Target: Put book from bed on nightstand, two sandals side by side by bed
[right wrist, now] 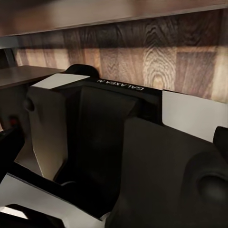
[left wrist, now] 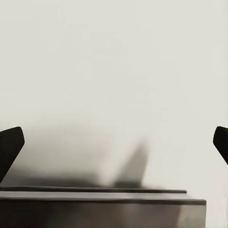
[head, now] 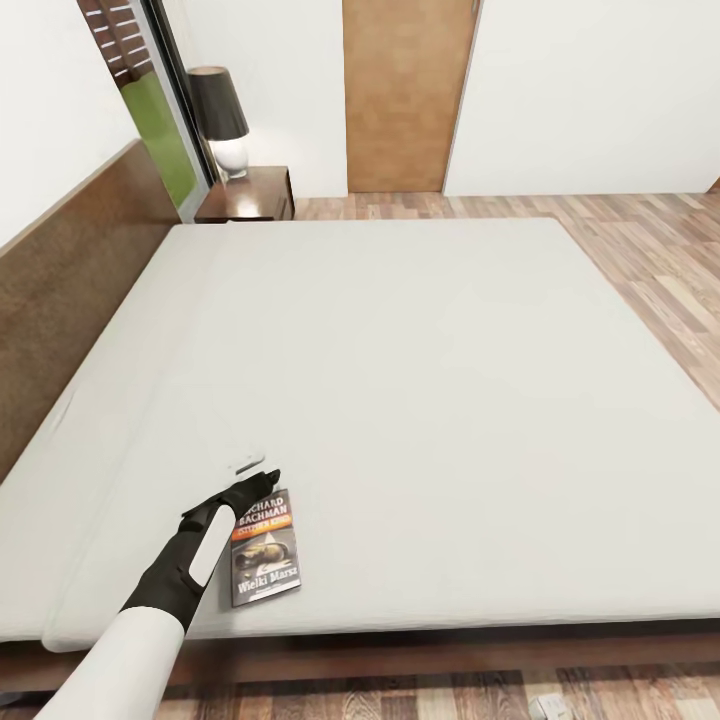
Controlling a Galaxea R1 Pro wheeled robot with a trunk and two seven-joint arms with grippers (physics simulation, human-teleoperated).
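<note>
The book (head: 265,547) is lying flat on the bed (head: 420,380), near its side edge. The left hand (head: 262,482) is reaching over the mattress just beside the book's upper left corner; in the left wrist view its dark fingertips (left wrist: 10,145) are standing wide apart, holding nothing. The right hand's opening cannot be told. A nightstand (head: 250,195) is carrying a lamp (head: 222,120) beside the headboard (head: 70,270), over wood flooring (head: 640,250).

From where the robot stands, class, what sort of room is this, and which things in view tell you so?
Most likely a bedroom: a large bed with a bare pale mattress and dark wooden headboard, and beyond its far corner a nightstand bearing a lamp.
</note>
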